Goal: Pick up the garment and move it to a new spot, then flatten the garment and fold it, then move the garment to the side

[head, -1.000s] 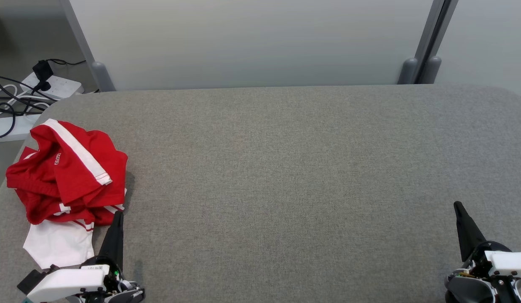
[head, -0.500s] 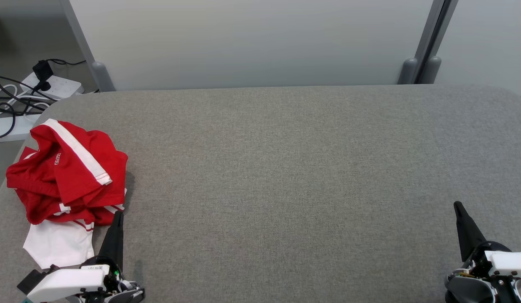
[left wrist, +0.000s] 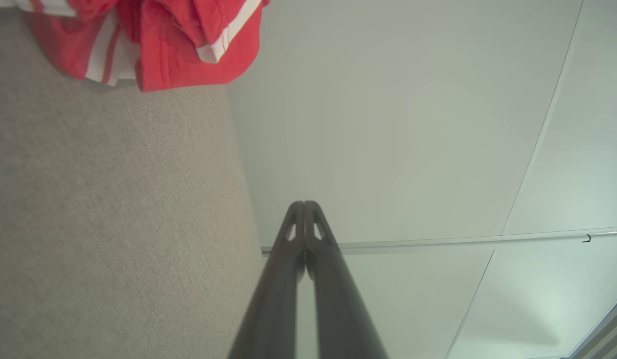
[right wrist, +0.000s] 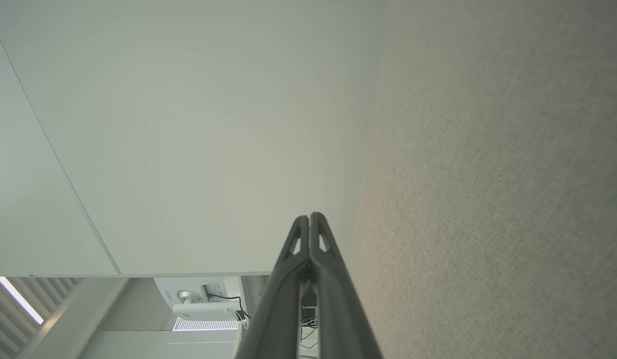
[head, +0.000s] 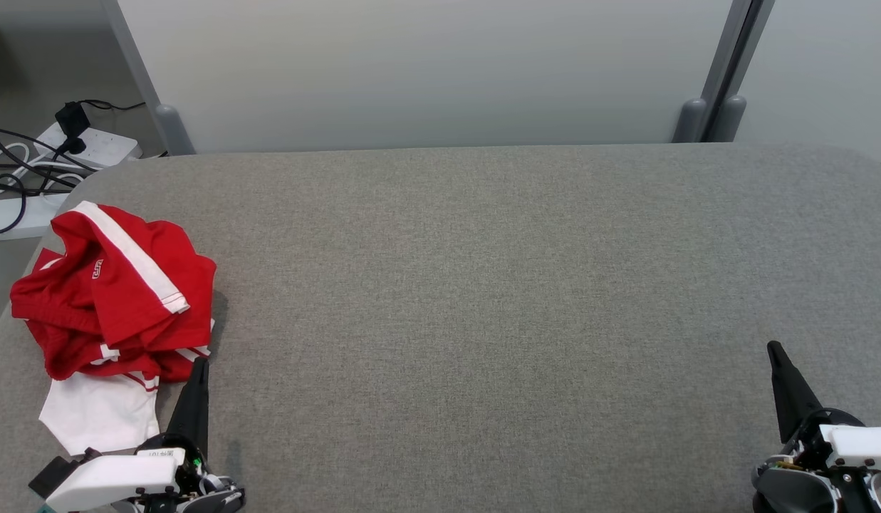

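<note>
The garment (head: 116, 299), red with white stripes and a white panel, lies crumpled at the left edge of the grey table (head: 483, 299). Its red hem also hangs into the top left of the left wrist view as the garment (left wrist: 158, 45). My left gripper (head: 199, 365) rests at the lower left, shut and empty, its tip just beside the garment's near right edge. In the left wrist view the left gripper (left wrist: 305, 203) has its fingers pressed together. My right gripper (head: 772, 347) sits at the lower right, far from the cloth, shut and empty; the right gripper (right wrist: 309, 216) shows closed fingers.
A pale partition wall (head: 426, 71) stands behind the table's far edge. Power strips and black cables (head: 34, 171) lie on the floor past the table's far left corner. The grey surface stretches bare between both arms.
</note>
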